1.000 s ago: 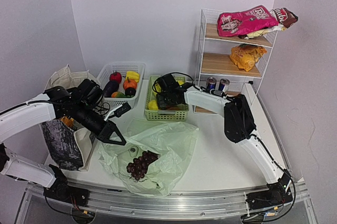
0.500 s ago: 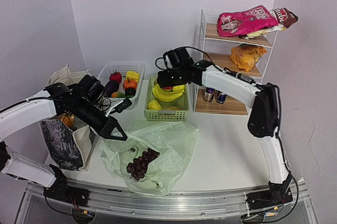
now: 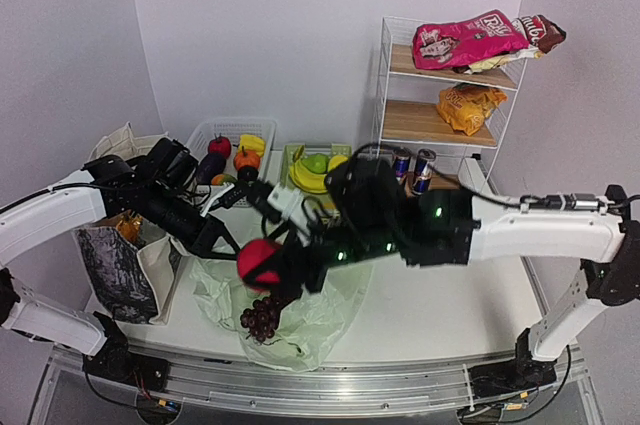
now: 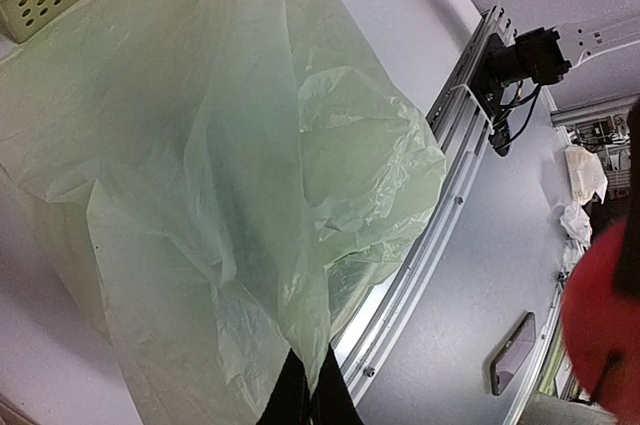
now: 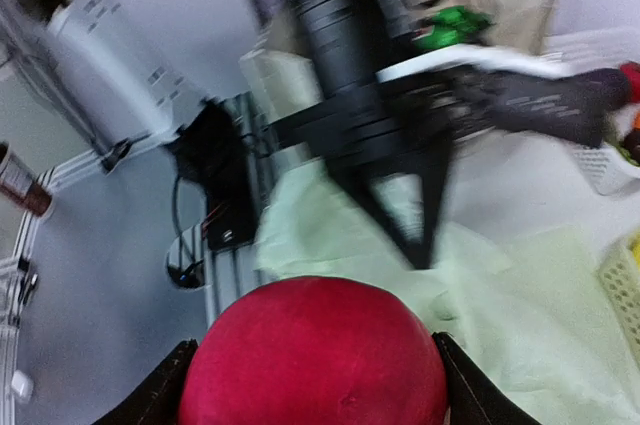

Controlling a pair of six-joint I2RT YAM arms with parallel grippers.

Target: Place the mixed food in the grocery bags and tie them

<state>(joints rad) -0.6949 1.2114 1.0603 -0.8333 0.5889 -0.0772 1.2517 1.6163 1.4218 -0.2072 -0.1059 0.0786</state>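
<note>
My right gripper (image 3: 262, 267) is shut on a red apple (image 3: 258, 263), held well above the pale-green plastic bag (image 3: 320, 275) lying at the table's front. In the right wrist view the apple (image 5: 315, 355) fills the gap between the two black fingers (image 5: 165, 385). Dark grapes (image 3: 262, 317) lie inside the bag. My left gripper (image 3: 225, 245) is shut on the bag's rim; in the left wrist view its fingertips (image 4: 300, 400) pinch the film (image 4: 200, 145). The beige tote (image 3: 120, 255) stands at far left. Yellow bananas (image 3: 303, 177) rest in the green basket (image 3: 290, 157).
A white basket (image 3: 205, 135) with more toy fruit sits at the back. A wire shelf (image 3: 385, 75) at back right carries a pink packet (image 3: 470, 40), an orange packet (image 3: 468, 105) and two cans (image 3: 424, 167). The metal front rail (image 4: 440, 195) runs close to the bag.
My right arm has swung from the green basket at the back up and over to the front left, carrying the red apple over the plastic bag. The left arm has hardly moved.
</note>
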